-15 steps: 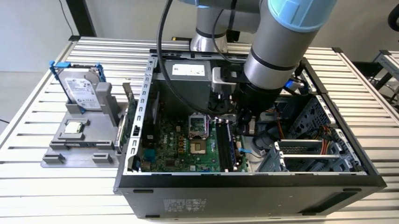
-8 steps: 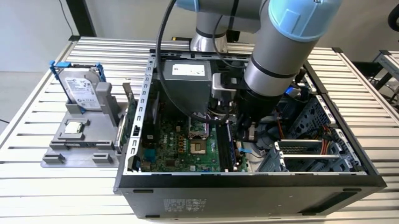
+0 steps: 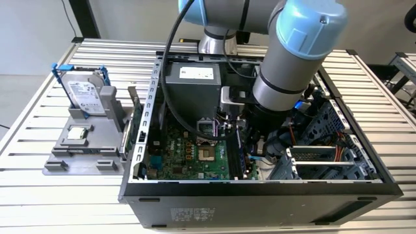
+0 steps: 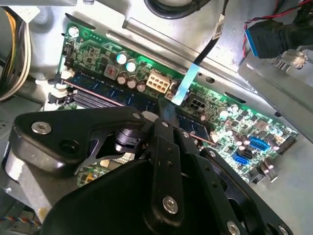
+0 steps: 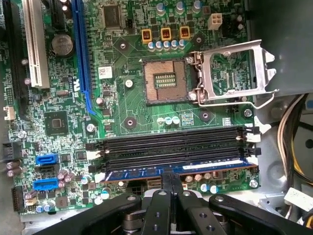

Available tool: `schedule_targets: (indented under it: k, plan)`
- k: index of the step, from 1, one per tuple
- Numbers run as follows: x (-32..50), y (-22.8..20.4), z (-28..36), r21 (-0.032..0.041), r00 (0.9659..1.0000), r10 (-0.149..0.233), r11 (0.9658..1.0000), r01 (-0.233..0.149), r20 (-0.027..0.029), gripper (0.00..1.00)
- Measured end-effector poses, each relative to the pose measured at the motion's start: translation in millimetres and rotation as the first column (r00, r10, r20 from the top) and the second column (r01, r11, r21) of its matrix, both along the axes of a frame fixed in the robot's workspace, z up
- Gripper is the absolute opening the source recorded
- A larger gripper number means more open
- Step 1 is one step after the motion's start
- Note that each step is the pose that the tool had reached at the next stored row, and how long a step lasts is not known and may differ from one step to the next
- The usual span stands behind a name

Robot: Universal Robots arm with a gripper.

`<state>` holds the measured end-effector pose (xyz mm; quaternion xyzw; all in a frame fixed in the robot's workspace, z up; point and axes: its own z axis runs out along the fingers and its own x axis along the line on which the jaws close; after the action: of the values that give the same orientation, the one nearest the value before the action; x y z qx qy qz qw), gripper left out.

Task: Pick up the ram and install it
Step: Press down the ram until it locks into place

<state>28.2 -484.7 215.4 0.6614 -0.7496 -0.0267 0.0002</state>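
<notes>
1. You have the arm reaching down into the open PC case (image 3: 260,187), centre-right of the exterior view, over the motherboard (image 3: 188,161).
2. The ram (image 5: 146,173) lies along the black slot row nearest the wrist, lower centre of the first wrist view. In the second wrist view it is the dark stick (image 4: 112,95) running from mid-left toward centre.
3. The gripper (image 5: 171,183) has its jaws pinched close together on the ram's top edge near mid-length. It looks like a hold on the stick or a press on it.
4. The empty black slots (image 5: 171,144) sit just above the ram in the first wrist view. The open CPU socket (image 5: 164,81) is further up, well apart.
5. Risk: if the stick sits tilted or off the slot's groove, a push could bend it or stress the board. Watch the white end latches (image 5: 252,159).
6. Risk: the grip is narrow and central, so the ends could rock unevenly and one end may seat while the other rides high.
7. Hard to tell: whether the ram is fully seated, half in, or only resting on the slot. The jaws cover its middle.
8. In the exterior view the arm hides the slot area. The hard drive (image 3: 85,92) and its grey stand (image 3: 81,156) sit on the bench (image 3: 39,195) at left, untouched.
</notes>
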Motion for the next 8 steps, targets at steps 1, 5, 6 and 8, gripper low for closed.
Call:
schedule_targets:
  k: [1,5,6,8]
  plan:
    - [0.0,0.2,-0.3,-0.0023,1.0,-0.001,1.0,0.001,-0.0004,0.0]
    - [0.0,0.3,11.3,0.0043,1.0,-0.002,1.0,0.002,0.001,0.0]
    - [-0.1,0.1,16.4,0.0029,1.0,-0.001,1.0,0.001,0.0007,0.0]
    - [-0.1,0.1,25.4,0.0033,1.0,-0.002,1.0,0.002,0.0007,0.0]
